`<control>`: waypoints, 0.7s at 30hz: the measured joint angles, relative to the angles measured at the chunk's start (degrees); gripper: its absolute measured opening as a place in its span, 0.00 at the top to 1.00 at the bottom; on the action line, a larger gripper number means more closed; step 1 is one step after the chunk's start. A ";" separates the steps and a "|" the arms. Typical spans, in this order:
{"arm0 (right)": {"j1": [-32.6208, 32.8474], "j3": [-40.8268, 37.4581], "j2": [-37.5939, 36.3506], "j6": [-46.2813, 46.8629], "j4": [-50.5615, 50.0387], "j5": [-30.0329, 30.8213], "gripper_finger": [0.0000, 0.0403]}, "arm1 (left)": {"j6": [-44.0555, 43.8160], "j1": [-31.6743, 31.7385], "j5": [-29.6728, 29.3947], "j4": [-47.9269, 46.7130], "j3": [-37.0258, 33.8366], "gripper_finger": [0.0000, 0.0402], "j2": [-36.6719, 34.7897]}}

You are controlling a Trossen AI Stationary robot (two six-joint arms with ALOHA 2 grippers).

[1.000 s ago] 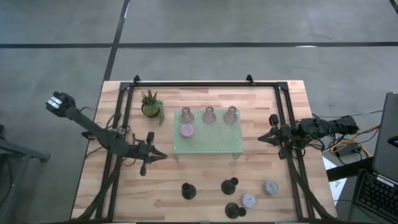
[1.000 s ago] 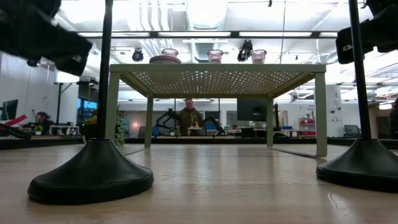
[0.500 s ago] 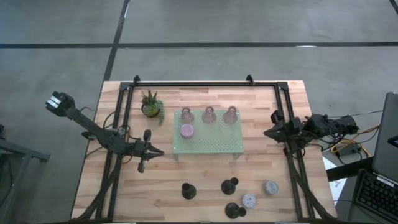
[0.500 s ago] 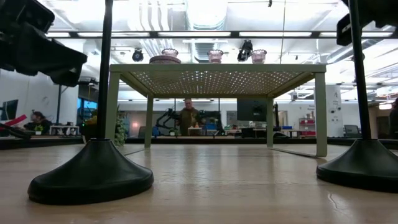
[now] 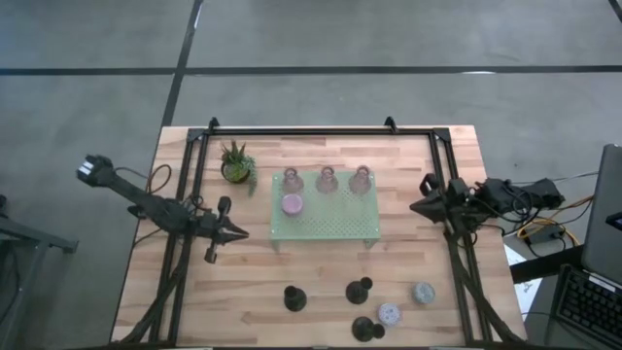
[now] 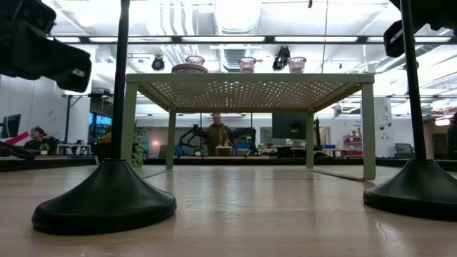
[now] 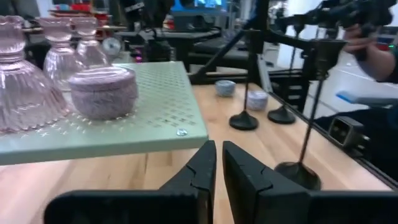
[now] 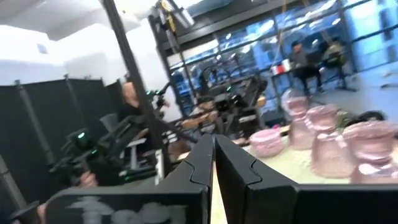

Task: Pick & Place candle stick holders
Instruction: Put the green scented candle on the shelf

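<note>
high view: a plant (image 5: 236,163) sits beside the tray (image 5: 340,225), which carries three holders (image 5: 326,181) and a jar; three more (black) and two grey containers stand near the front edge. left gripper (image 5: 237,232) and right gripper (image 5: 415,207) flank the tray.

wrist views: both grippers' fingers (image 7: 200,173) nearly closed, holding nothing.

the wooden table (image 5: 321,282) carries a green tray (image 5: 325,222), potted plant (image 5: 236,162) and six candle holders (image 5: 361,289).
</note>
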 joint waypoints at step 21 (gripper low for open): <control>2.26 29.79 39.42 23.60 -51.10 -6.34 0.82 | 6.27 -0.02 -1.20 -5.28 0.11 0.92 -8.67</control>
